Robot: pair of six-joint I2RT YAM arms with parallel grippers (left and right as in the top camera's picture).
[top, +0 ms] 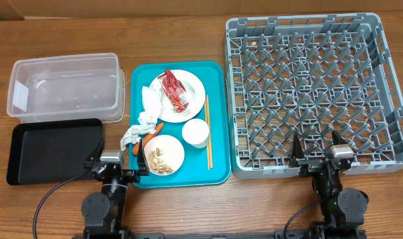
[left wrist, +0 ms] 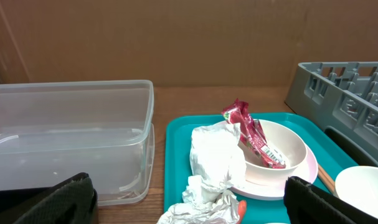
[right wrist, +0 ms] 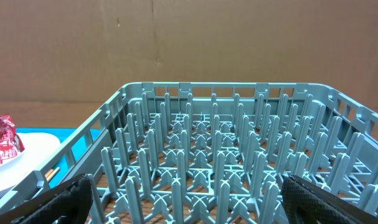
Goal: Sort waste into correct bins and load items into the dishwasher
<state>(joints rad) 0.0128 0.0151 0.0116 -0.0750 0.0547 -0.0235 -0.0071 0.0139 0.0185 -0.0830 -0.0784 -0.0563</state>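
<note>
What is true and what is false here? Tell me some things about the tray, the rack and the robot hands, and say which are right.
The red wrapper lies in a white bowl on the teal tray. True.
The grey rack is full of dishes. False: no dishes are in it.
The chopsticks lie on the tray, right of the small cup. True.
The left hand is shut. False: it is open and holds nothing.
The clear tub holds waste. False: nothing is in it.
</note>
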